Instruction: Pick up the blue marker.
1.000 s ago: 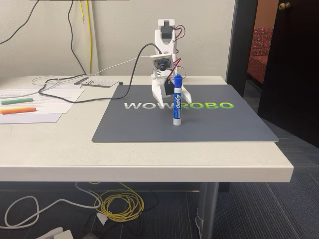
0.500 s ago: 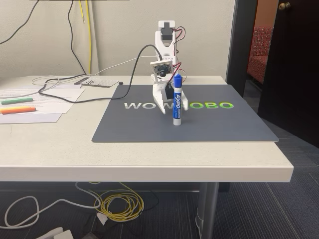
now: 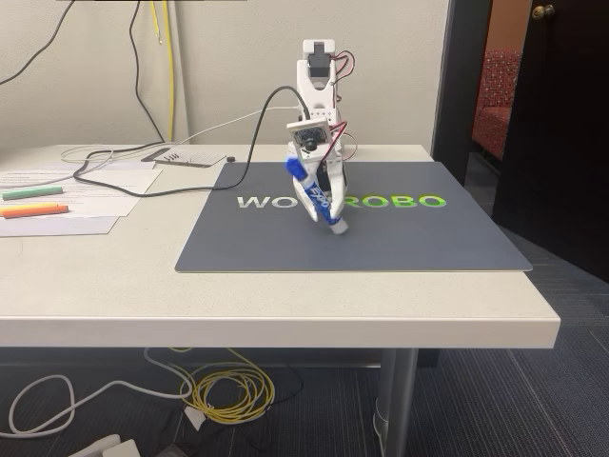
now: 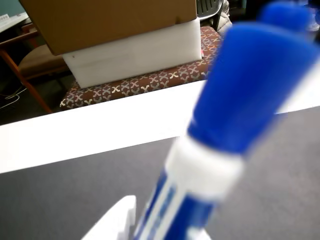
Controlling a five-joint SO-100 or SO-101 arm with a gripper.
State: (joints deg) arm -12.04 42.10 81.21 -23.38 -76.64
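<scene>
The blue marker leans steeply over the grey mat in the fixed view, blue cap up and to the left, white end low at the right, touching or just above the mat. My white gripper reaches down from the arm behind and is shut on the marker's middle. In the wrist view the blue marker looms blurred and very close, cap uppermost, with one white finger beside its label at the bottom edge.
A green marker and an orange marker lie on papers at the table's left. A black cable runs across the left side to the arm. The table's front edge is near.
The marker stood upright on the mat a second ago; now it is tipped, cap toward the left. My gripper came lower and closed around it.
</scene>
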